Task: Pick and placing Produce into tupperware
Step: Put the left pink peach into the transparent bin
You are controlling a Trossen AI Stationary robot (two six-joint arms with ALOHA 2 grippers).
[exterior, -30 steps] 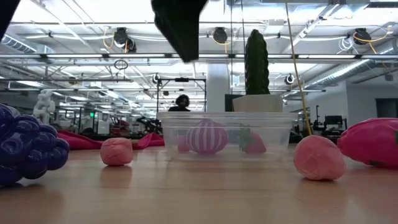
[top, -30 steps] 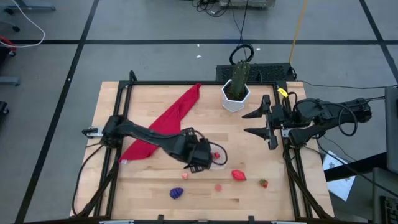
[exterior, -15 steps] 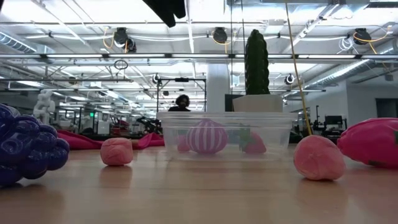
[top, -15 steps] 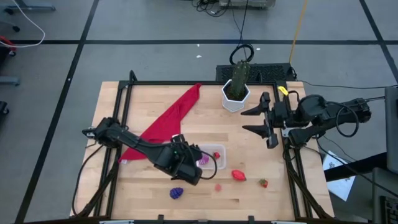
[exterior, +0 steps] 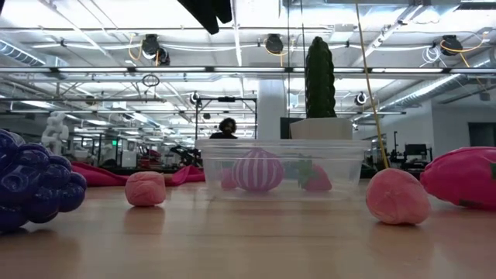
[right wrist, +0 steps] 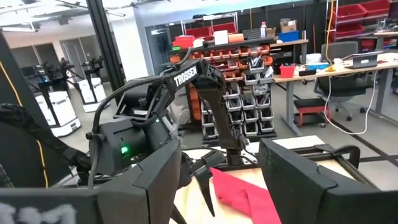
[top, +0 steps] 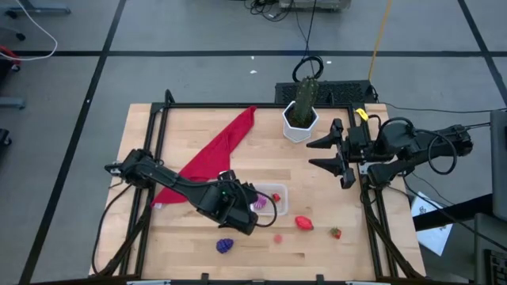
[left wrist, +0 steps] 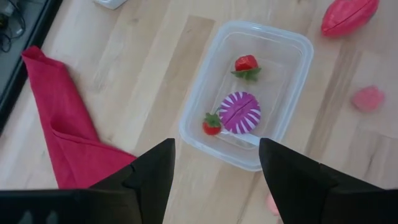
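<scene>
Presently the left end effector (left wrist: 216, 163) hangs spread and empty above the small clear plastic rectangular container (top: 268, 199) near the counter's (top: 333, 252) middle; it contains a striped purple-pink toy fruit (left wrist: 240, 112) and two tiny red strawberries (left wrist: 246, 65). The right end effector (top: 330, 156) waits spread by the right edge.

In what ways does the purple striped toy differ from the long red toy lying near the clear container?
The purple striped toy is round, with white and purple stripes; the long red toy is elongated and plain pinkish-red. The purple striped toy lies inside the clear container, between two small strawberries; the long red toy lies outside it on the bare table. In the left wrist view the long red toy looks longer. Neither is held by a gripper.
</scene>
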